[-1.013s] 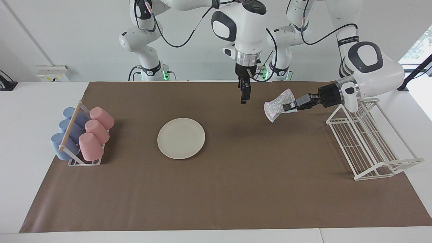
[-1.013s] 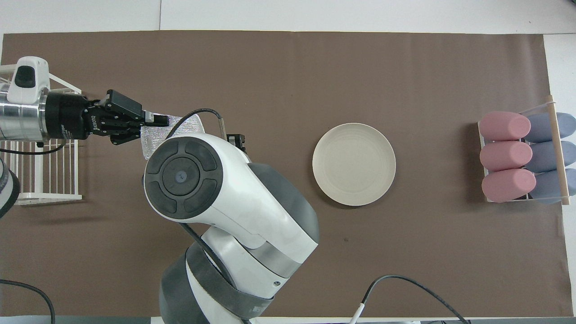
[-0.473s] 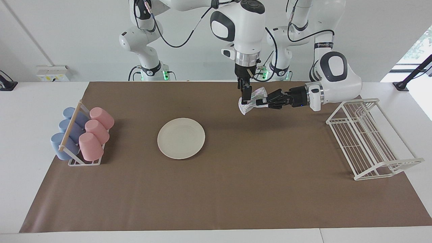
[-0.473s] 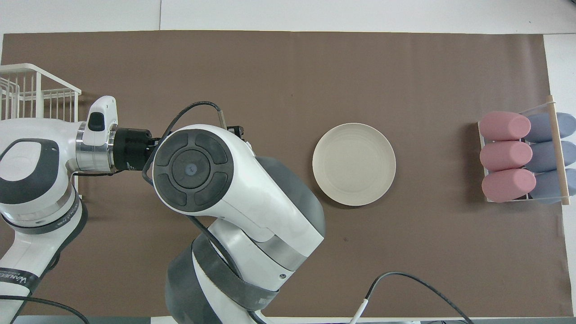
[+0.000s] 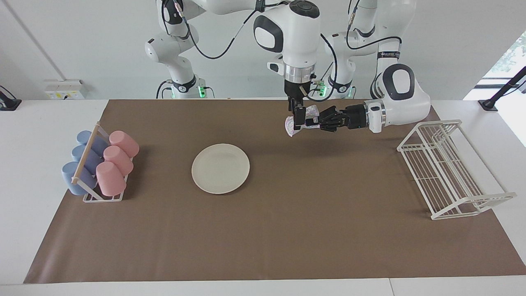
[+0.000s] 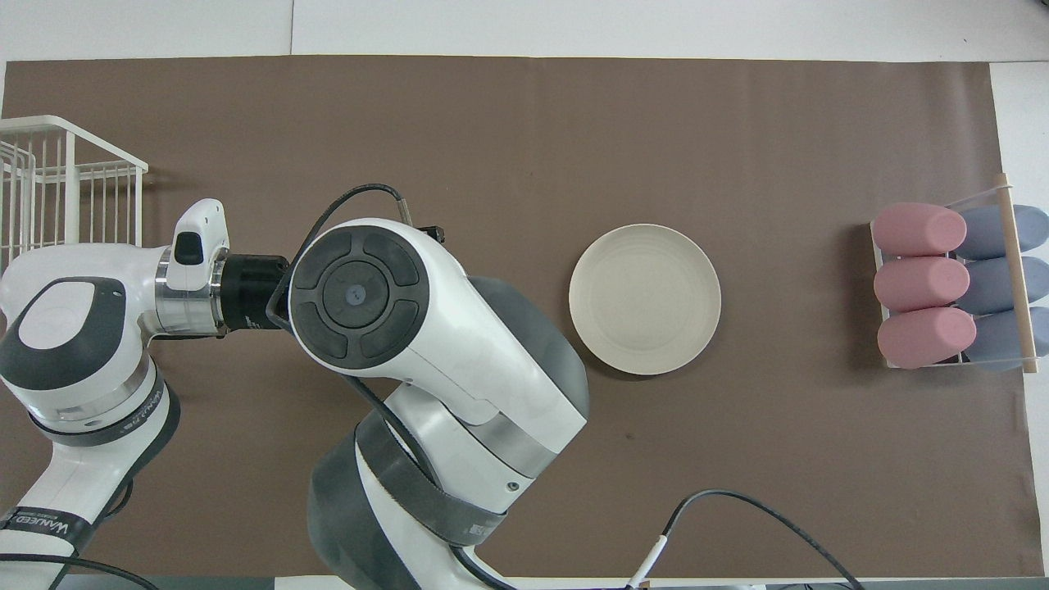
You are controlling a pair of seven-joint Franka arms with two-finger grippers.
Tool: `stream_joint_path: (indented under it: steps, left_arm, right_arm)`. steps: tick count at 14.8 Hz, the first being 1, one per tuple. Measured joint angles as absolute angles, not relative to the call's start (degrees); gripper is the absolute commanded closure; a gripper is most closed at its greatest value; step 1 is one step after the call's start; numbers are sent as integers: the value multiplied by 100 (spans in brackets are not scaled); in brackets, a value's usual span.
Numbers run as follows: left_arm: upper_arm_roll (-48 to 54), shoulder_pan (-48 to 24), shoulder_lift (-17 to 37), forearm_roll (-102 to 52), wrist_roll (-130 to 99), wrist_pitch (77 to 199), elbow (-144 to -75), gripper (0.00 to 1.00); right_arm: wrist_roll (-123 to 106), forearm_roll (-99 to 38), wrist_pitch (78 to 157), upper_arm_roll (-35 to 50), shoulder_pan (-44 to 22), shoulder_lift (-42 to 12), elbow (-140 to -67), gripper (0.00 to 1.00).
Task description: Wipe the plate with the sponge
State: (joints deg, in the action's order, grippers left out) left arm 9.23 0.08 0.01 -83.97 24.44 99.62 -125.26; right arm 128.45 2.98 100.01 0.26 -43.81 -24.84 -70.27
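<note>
left end effector [image 5: 316, 121]: clamped on sponge [image 5: 292, 126] | right end effector [image 5: 299, 118]: spread wide around sponge, in air

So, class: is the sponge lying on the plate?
No, the sponge hangs in the air in the left gripper, away from the bare plate.

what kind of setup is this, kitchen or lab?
Likely a robotics lab staged as a dishwashing bench: two arms bolted at a table under a brown mat, with a plate, racked cups and a white wire rack.
</note>
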Motion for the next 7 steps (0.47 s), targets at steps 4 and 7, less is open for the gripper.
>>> stream_joint_path:
  steps: [4,7]
  left_arm:
    - [921,-47,-37,-8451,2451,10011,-12575,100]
    - [910,-47,-57,-8454,2452,10013,-12586,100]
  right_arm:
    - [12844,297,10007,51,-4409,-2484,-7049,4]
    - [12760,297,10006,51,-4409,-2484,-7075,38]
